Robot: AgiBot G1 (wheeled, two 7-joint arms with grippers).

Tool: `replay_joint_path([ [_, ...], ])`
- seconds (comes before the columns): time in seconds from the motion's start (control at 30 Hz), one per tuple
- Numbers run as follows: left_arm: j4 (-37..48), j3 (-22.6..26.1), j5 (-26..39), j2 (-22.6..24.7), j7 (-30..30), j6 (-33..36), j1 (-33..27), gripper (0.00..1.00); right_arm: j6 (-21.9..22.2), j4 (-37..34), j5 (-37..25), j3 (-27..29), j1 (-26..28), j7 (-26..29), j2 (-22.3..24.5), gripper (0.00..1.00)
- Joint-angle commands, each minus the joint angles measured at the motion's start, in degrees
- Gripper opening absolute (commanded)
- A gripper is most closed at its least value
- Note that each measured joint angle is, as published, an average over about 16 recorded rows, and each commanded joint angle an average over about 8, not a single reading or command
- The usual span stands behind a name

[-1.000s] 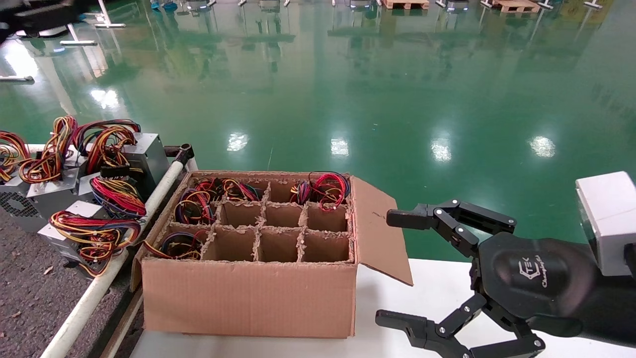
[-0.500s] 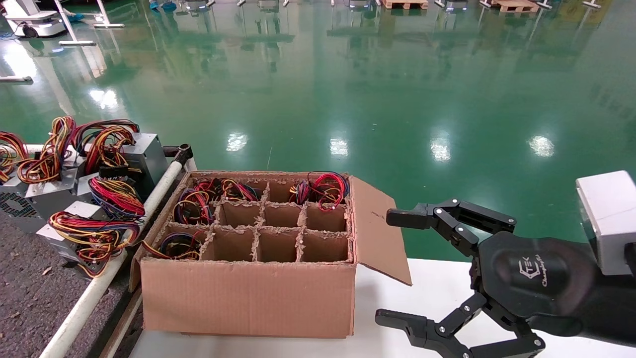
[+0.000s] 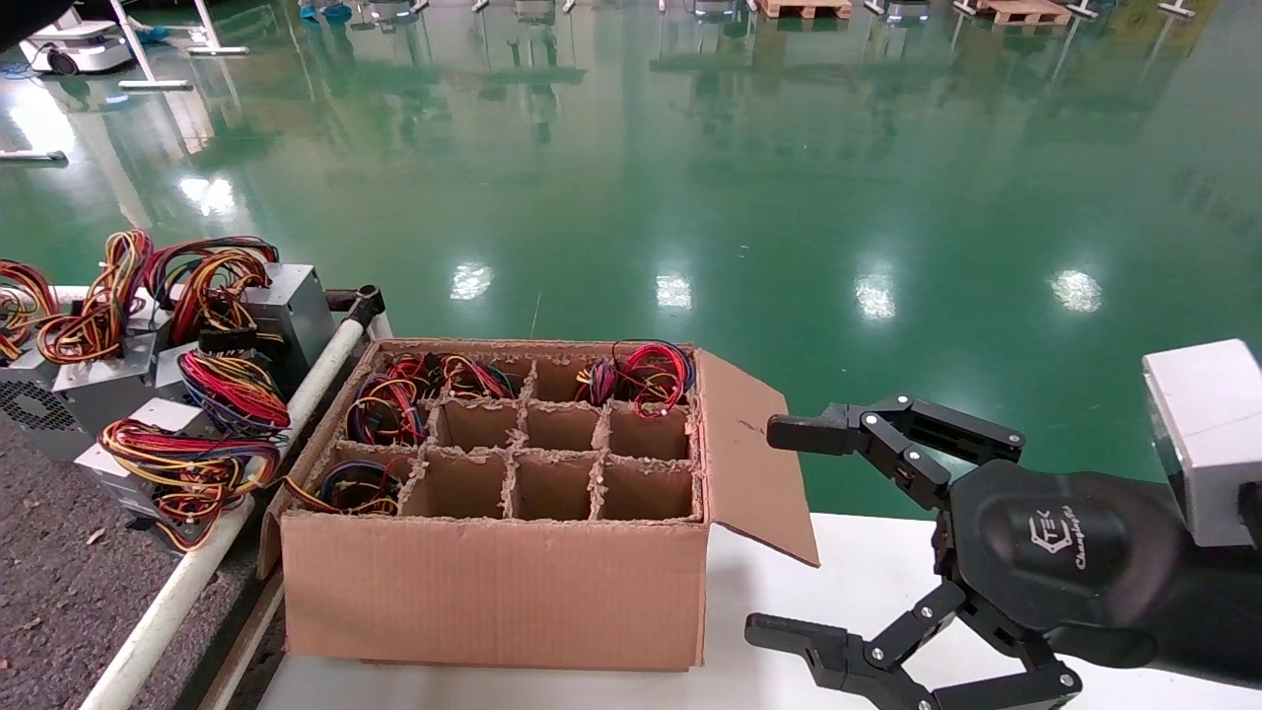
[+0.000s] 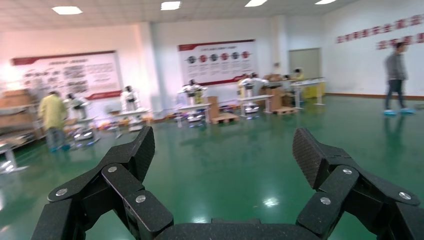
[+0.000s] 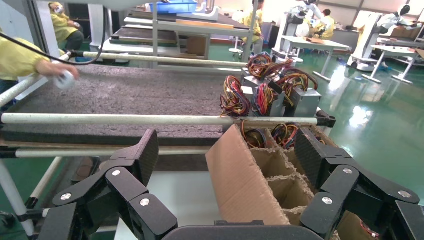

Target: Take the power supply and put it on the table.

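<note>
head view downward, right wrist sharing cardboard box [image 3: 493,513]

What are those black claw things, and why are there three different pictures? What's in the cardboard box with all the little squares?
The claws are a robot's hands, called end effectors. One picture comes from a camera on the robot's head; the other two come from cameras on its wrists. In the head picture, the right end effector hangs open beside the cardboard box, holding nothing. The left end effector is open too, showing the green floor and the room beyond, and the head picture misses it. The box stands on a white tabletop. Its dividers make small compartments, and a few hold a power supply, shown by its colourful wires. Other power supplies already sit on the rough grey table to the robot's left.
</note>
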Motion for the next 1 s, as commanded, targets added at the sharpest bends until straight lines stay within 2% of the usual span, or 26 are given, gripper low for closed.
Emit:
replay_joint_path([
  [0.03,-2.3,0.1,-0.8,-1.0,-0.8,1.7,1.8,1.00,0.0,0.0,0.0,0.0,0.0,0.0,0.0,1.00],
  [1.0,-36.6,1.5,-12.4,-14.9,-13.1,27.1,27.6,1.00,0.0,0.0,0.0,0.0,0.0,0.0,0.0,1.00],
])
